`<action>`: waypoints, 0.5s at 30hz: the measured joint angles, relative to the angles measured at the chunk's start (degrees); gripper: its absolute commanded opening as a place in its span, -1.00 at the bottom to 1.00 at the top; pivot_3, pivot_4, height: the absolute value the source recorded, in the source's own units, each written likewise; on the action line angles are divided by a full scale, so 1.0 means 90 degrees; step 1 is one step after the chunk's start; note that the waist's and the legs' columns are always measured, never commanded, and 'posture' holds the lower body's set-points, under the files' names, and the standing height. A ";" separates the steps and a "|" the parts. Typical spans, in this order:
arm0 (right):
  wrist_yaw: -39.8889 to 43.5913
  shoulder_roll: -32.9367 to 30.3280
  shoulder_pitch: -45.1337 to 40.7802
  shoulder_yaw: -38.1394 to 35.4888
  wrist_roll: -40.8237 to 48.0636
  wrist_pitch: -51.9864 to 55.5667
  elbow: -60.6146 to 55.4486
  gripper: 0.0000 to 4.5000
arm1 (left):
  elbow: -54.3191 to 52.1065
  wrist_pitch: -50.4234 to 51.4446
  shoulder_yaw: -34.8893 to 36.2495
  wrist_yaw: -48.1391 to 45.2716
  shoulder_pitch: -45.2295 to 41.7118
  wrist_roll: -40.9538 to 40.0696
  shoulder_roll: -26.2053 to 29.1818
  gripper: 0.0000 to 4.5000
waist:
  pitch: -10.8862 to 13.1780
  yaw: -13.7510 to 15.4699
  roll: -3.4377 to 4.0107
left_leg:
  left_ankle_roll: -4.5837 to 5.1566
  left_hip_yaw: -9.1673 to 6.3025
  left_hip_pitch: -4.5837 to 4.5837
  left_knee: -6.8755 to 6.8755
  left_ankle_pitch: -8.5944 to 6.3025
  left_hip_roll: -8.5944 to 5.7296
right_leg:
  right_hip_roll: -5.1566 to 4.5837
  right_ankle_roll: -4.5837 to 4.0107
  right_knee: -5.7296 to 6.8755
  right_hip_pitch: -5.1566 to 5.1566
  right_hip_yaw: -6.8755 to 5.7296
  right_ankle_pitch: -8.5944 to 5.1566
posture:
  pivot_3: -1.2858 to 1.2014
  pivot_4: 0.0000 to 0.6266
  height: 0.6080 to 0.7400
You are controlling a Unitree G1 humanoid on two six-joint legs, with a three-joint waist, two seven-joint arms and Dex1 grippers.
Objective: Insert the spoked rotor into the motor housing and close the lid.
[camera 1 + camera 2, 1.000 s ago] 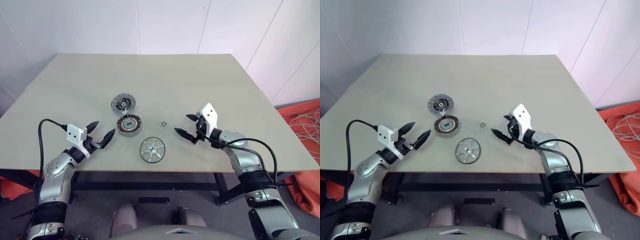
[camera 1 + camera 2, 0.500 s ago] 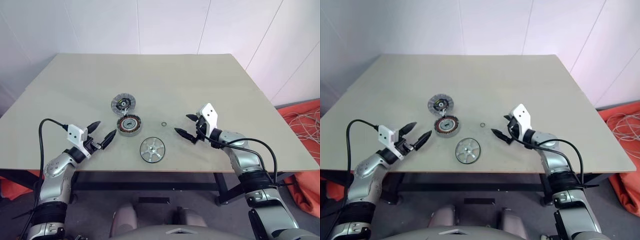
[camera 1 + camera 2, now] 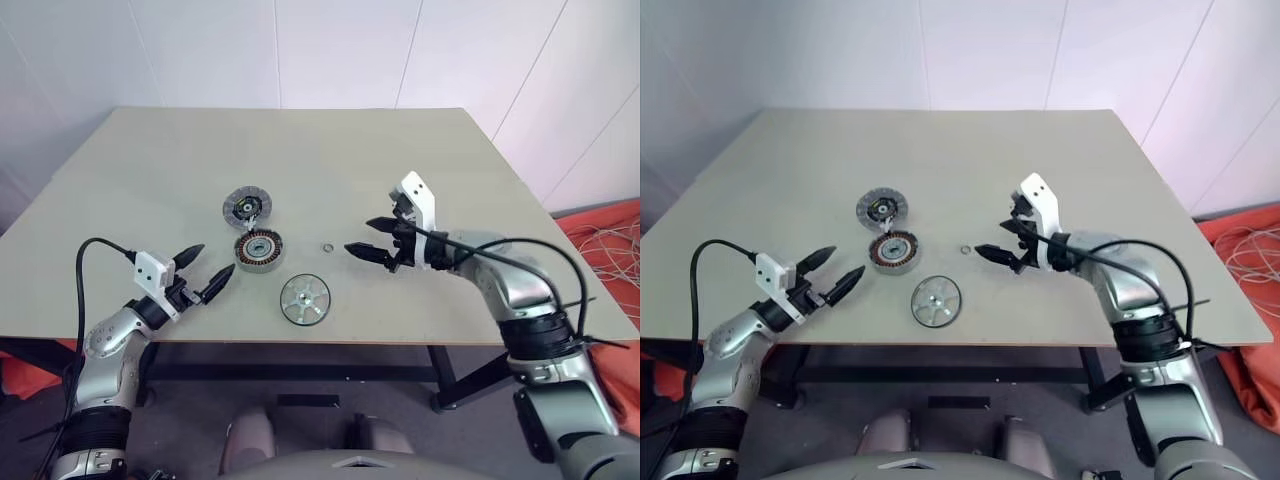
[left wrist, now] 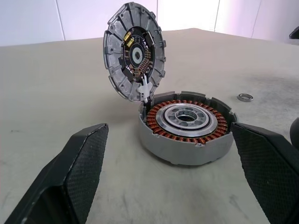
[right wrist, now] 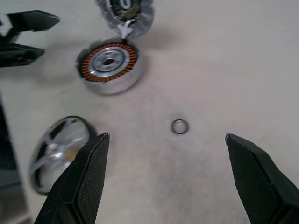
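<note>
Hovering low over the bench's [image 3: 120, 180] near left edge, the left gripper [image 3: 202, 270] has its jaws spread wide and empty, aimed at the motor housing [image 3: 258, 250], whose lid [image 3: 247, 206] stands tipped up against its far side. Just nearer lies the spoked rotor [image 3: 306, 299], flat on the bench. A small loose ring [image 3: 327, 247] sits right of the housing, and beyond it the right gripper [image 3: 366, 236] hangs above the bench, jaws wide, holding nothing.

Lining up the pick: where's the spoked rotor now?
In the left eye view, the spoked rotor lies flat near the table's front edge, just in front of the motor housing.
</note>
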 measured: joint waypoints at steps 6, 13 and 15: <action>-0.0165 -0.0158 -0.0710 0.0855 0.0447 0.2406 -0.0655 1.00 | -0.0037 -0.0004 -0.0024 -0.0067 -0.0004 -0.0019 0.0001 0.99 | 0.0000 0.0003 0.0001 | -0.0010 -0.0004 -0.0001 0.0000 0.0006 -0.0001 | 0.0000 0.0000 0.0002 -0.0002 0.0001 -0.0001 | 0.03 -1.00 1.00; -0.0605 0.0530 -0.0897 0.1084 0.0671 0.3422 -0.0378 1.00 | -0.0040 -0.0029 -0.0137 -0.0062 -0.0014 -0.0017 -0.0044 0.99 | 0.0000 0.0011 -0.0001 | -0.0040 -0.0005 -0.0003 -0.0001 0.0024 -0.0001 | -0.0001 0.0009 0.0004 -0.0005 0.0001 -0.0006 | 0.03 -1.00 1.00; -0.0746 0.0669 -0.0896 0.1078 0.0660 0.3464 -0.0077 1.00 | -0.0040 -0.0043 -0.0145 -0.0056 -0.0015 -0.0017 -0.0046 0.99 | 0.0000 0.0014 -0.0001 | -0.0047 -0.0006 -0.0004 -0.0002 0.0027 -0.0002 | -0.0002 0.0013 0.0004 -0.0006 0.0001 -0.0008 | 0.03 -1.00 1.00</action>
